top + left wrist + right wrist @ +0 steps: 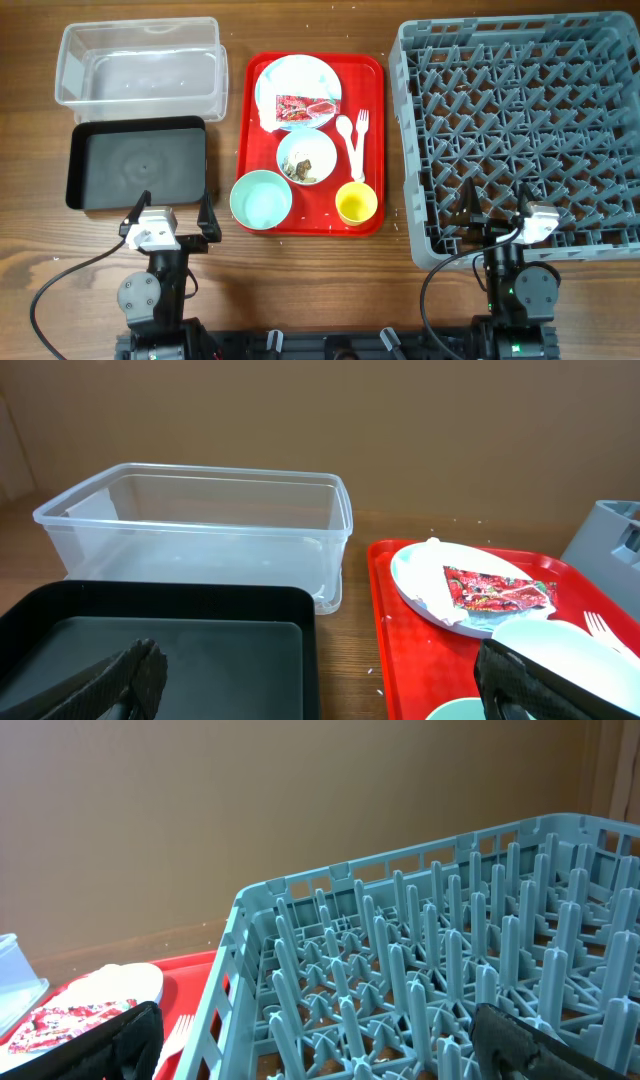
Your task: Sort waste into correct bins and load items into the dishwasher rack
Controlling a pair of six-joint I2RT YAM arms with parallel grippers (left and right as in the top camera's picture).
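Note:
On the red tray [370, 150] lie a pale-blue plate [318, 75] with crumpled white paper [270, 115] and a red-and-white wrapper [307, 108], a bowl with brown scraps [306, 157], an empty mint bowl [261, 198], a yellow cup [356, 203], a white spoon [347, 133] and fork [361, 125]. The clear tub [140, 62] and black tray [137, 161] sit left; the grey rack [520, 130] right. My left gripper [172, 213] is open and empty at the black tray's near edge. My right gripper [497, 212] is open and empty over the rack's near edge. The left wrist view shows wrapper [495, 590] and plate [420, 575].
Bare wooden table runs along the front edge, between the black tray and red tray, and between the red tray and rack. A few white grains lie on the wood by the red tray's near corners [390, 222]. Cables trail from both arm bases.

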